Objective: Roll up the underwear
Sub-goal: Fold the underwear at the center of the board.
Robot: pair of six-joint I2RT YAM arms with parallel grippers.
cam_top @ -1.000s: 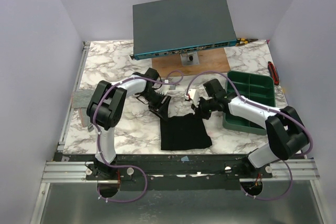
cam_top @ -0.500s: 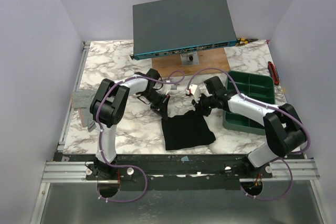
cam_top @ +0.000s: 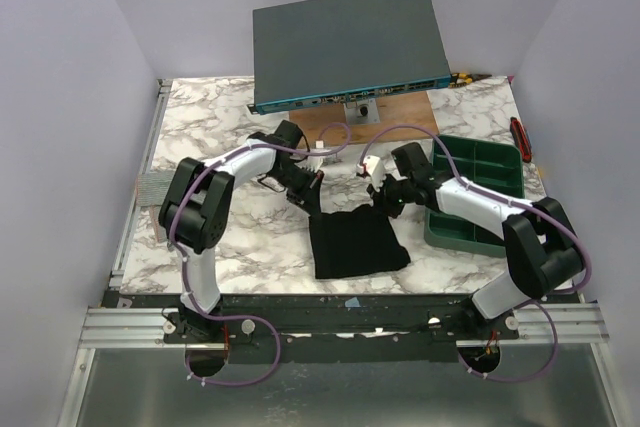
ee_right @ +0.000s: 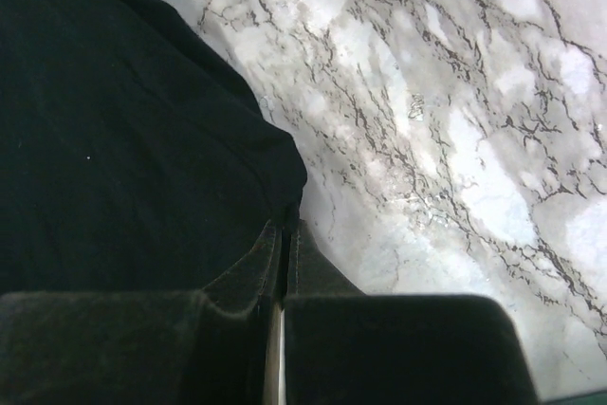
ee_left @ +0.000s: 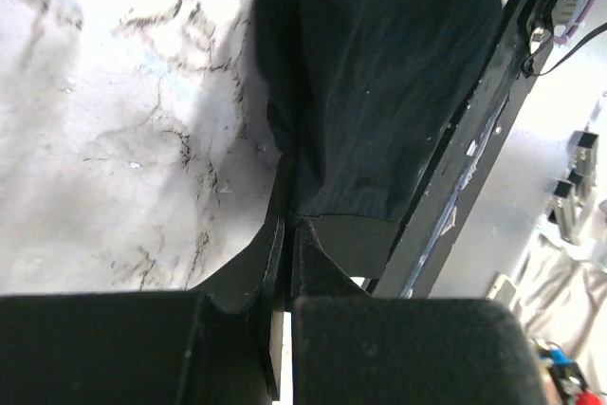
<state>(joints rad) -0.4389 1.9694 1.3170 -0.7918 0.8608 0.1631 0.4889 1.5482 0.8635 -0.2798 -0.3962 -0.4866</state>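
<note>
Top external view takes in the whole marble bench [cam_top: 200,127], white with grey veins, with my two arms bolted at its near edge. At the far side a wide, flat grey box [cam_top: 345,42] with a row of ports along its front sits tilted on a wooden board [cam_top: 400,115]. To my right stands a green tray [cam_top: 490,172] split into compartments, and my right forearm crosses over its near left part. The black underwear [cam_top: 355,242] lies in the middle of the near half of the bench, between my arms, its near edge close to the bench's front rim and its far edge drawn up toward my wrists. My left pincer [cam_top: 312,197] is pressed together on the far left corner of the cloth; from the left wrist the two fingers meet at the tips [ee_left: 287,234] with the dark fabric [ee_left: 379,73] hanging away from them over the marble. My right pincer [cam_top: 385,202] is likewise clamped on the far right corner; the right wrist view shows its tips [ee_right: 285,234] closed right at the rounded edge of the cloth [ee_right: 114,139], bare marble beside it. A grey ribbed pad [cam_top: 150,192] sits at the left edge, and a small red-handled tool [cam_top: 518,139] lies at the far right edge.
</note>
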